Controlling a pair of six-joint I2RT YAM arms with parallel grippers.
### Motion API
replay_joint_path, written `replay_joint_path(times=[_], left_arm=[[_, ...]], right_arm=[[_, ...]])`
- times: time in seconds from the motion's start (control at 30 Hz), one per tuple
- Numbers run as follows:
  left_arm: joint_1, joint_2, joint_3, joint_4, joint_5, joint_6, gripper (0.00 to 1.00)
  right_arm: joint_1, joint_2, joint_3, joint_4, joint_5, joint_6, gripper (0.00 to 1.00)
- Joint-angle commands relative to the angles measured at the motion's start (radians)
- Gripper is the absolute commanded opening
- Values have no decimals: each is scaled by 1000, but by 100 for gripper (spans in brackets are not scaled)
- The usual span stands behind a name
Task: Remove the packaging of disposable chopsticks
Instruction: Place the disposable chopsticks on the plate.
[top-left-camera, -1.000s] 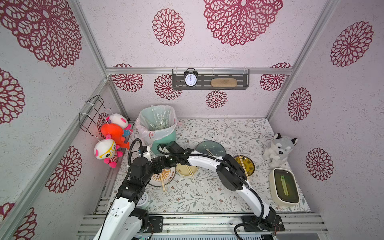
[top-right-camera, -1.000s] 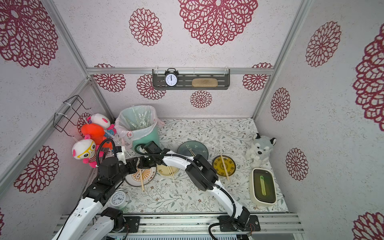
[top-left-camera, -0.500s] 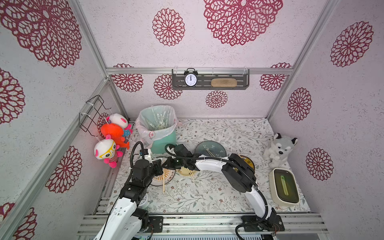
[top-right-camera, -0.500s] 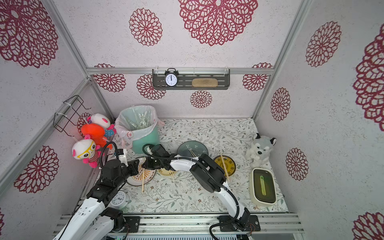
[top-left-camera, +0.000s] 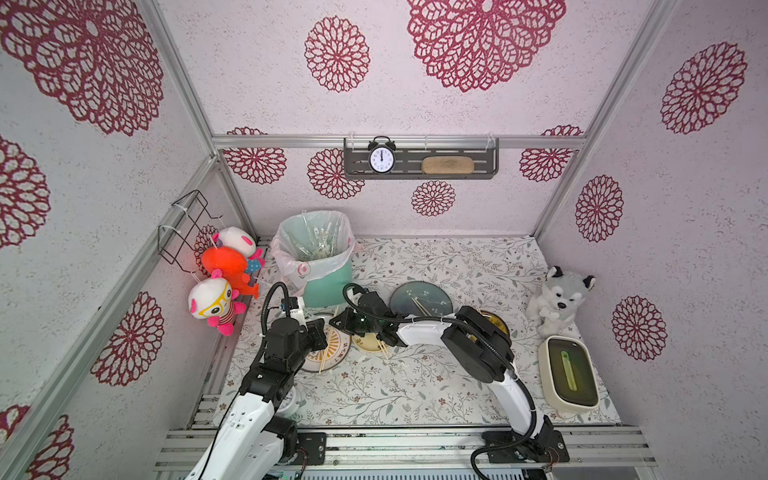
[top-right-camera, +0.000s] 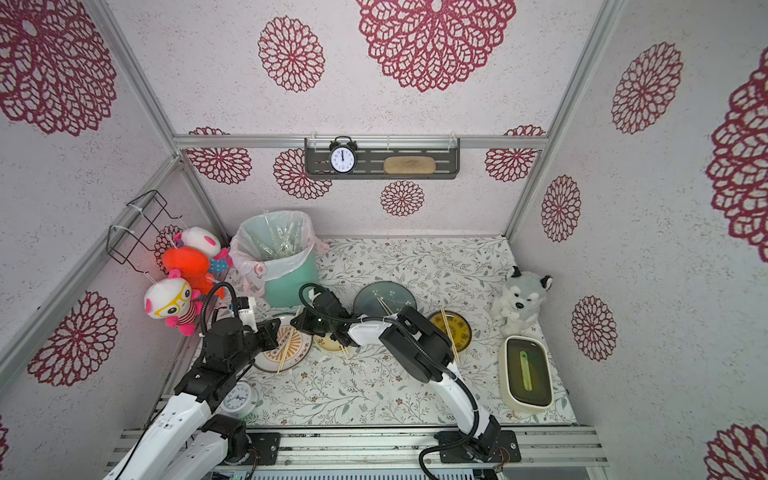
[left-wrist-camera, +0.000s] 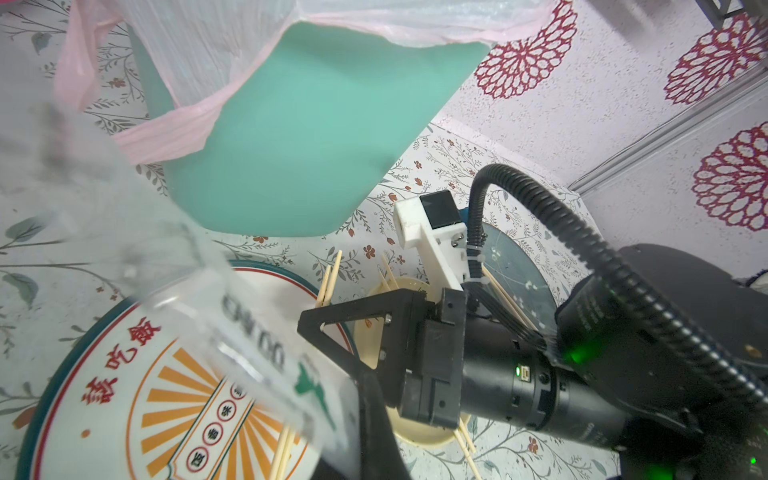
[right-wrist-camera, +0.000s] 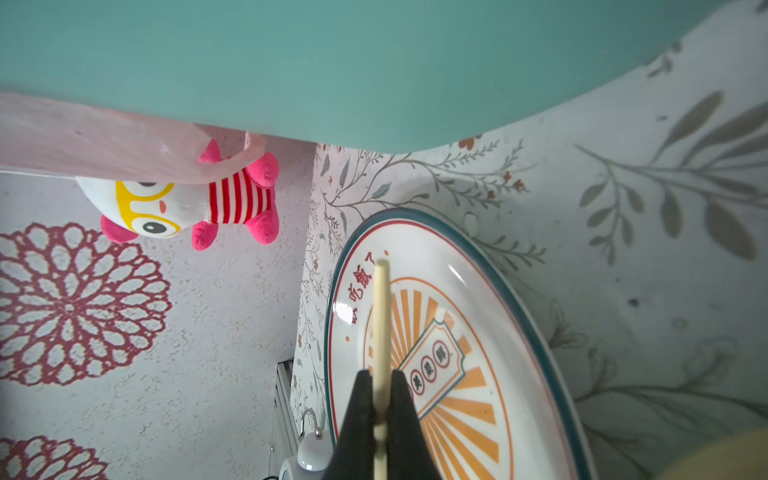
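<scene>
Pale bamboo chopstick pair (right-wrist-camera: 381, 316): pinched tight in right gripper (right-wrist-camera: 382, 399), projecting ahead of its tips. Clear printed plastic sleeve (left-wrist-camera: 232, 324): clamped in closed left gripper (top-left-camera: 318, 332), apparently for pulling the two apart.

My top views are bright and even, with soft shadows and straight lines bowing slightly toward the corners. In my left wrist view the clear plastic sleeve (left-wrist-camera: 166, 257) smears out of focus at left. In my right wrist view the plate (right-wrist-camera: 478, 270) glints and the chopstick (right-wrist-camera: 381, 316) looks soft.
</scene>
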Motion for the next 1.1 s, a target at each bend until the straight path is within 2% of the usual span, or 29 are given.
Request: replay_joint_path(times=[0.0, 0.1, 0.37, 0.47, 0.57, 0.67, 0.77, 0.87, 1.07], left_arm=[[-9, 2, -8, 29, 4, -9, 0], [-9, 9, 1, 23, 3, -11, 0], [-11, 5, -8, 27, 11, -14, 0], [-9, 8, -8, 25, 11, -13, 0], [-10, 9, -10, 30, 14, -13, 0], [-10, 8, -10, 24, 10, -13, 0], [-11, 5, -7, 24, 12, -14, 0], [-10, 8, -6, 24, 12, -16, 0], [-11, -4, -5, -5, -5, -4, 0]], right_arm=[[-5, -19, 40, 34, 44, 14, 0], [-2, -34, 36, -18, 102, -2, 0], [0, -3, 13, 50, 47, 58, 0], [1, -21, -12, 34, 70, 47, 0], [-5, -40, -62, 157, 22, 97, 0], [-1, -81, -70, 84, 53, 62, 0], [4, -56, -87, 235, -46, 148, 0], [8, -42, -36, 119, -23, 106, 0], [5, -71, -77, 128, -11, 89, 0]])
